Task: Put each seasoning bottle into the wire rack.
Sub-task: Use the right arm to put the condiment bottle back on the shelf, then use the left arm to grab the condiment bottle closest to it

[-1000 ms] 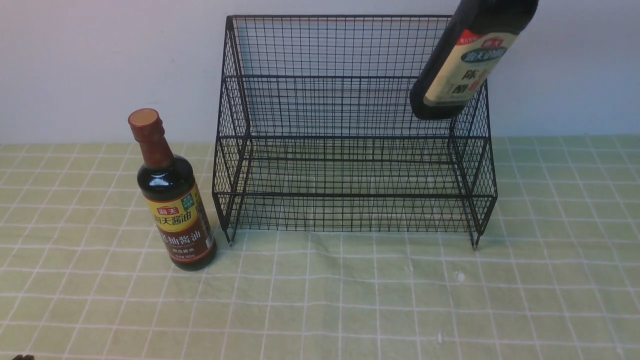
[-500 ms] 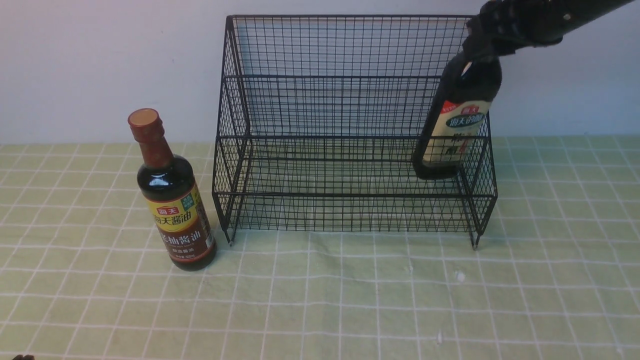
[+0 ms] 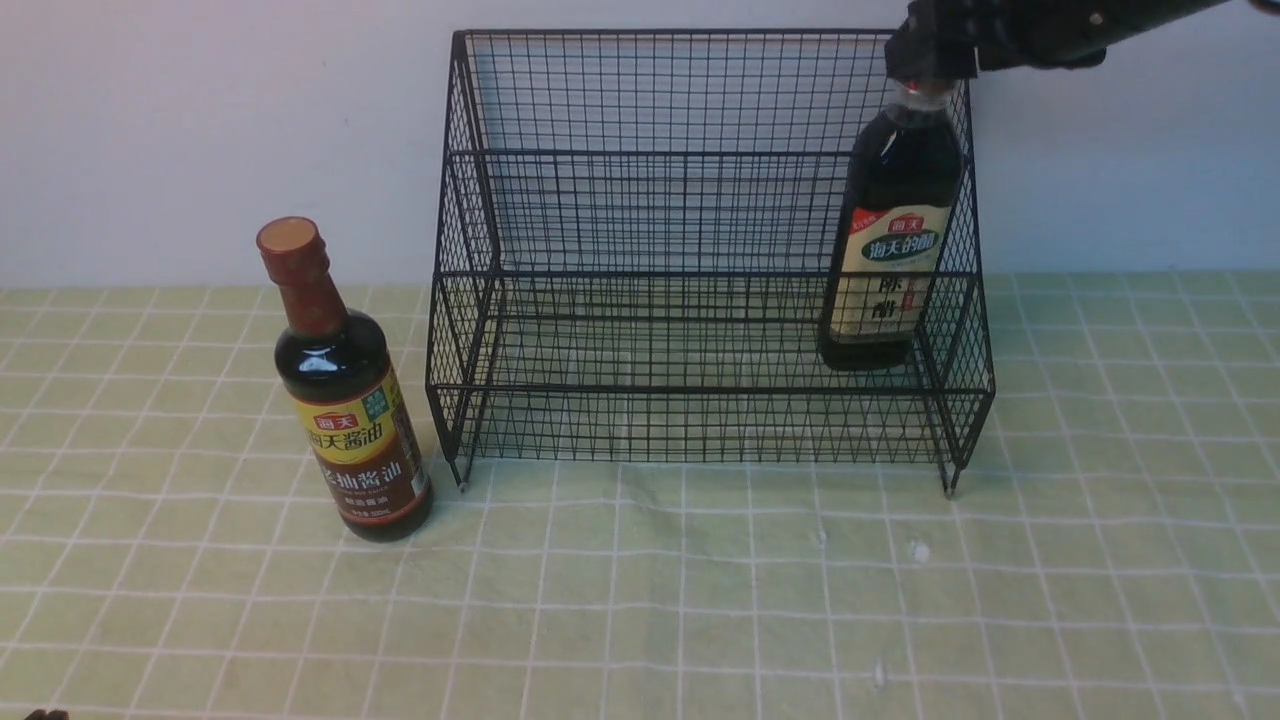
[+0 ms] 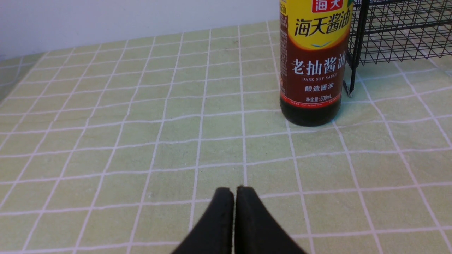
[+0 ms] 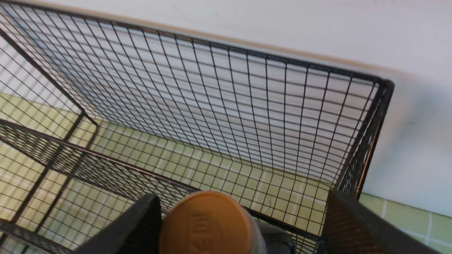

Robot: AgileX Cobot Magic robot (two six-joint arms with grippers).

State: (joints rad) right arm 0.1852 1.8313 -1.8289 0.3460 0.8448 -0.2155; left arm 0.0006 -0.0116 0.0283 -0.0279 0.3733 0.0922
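The black wire rack (image 3: 700, 200) stands at the back of the table. The larger dark bottle with the cream label (image 3: 890, 260) stands upright on the rack's lower tier, at its right end. Its tan cap (image 5: 204, 225) shows in the right wrist view. My right gripper (image 5: 243, 211) is open around the cap: one finger is next to it and the other stands well clear. In the front view the right gripper (image 3: 930, 50) is at the bottle's top. The bottle with the reddish-brown cap (image 3: 345, 400) stands on the cloth, left of the rack. My left gripper (image 4: 234, 190) is shut and empty, short of that bottle (image 4: 312, 70).
A green checked cloth (image 3: 700, 600) covers the table. A white wall runs close behind the rack. The rack's front left leg (image 4: 350, 92) stands right beside the reddish-capped bottle.
The right arm brought the cream-label bottle down from above the rack's right end, turned it upright on the lower tier, and its jaws have come apart. The left side has not moved.
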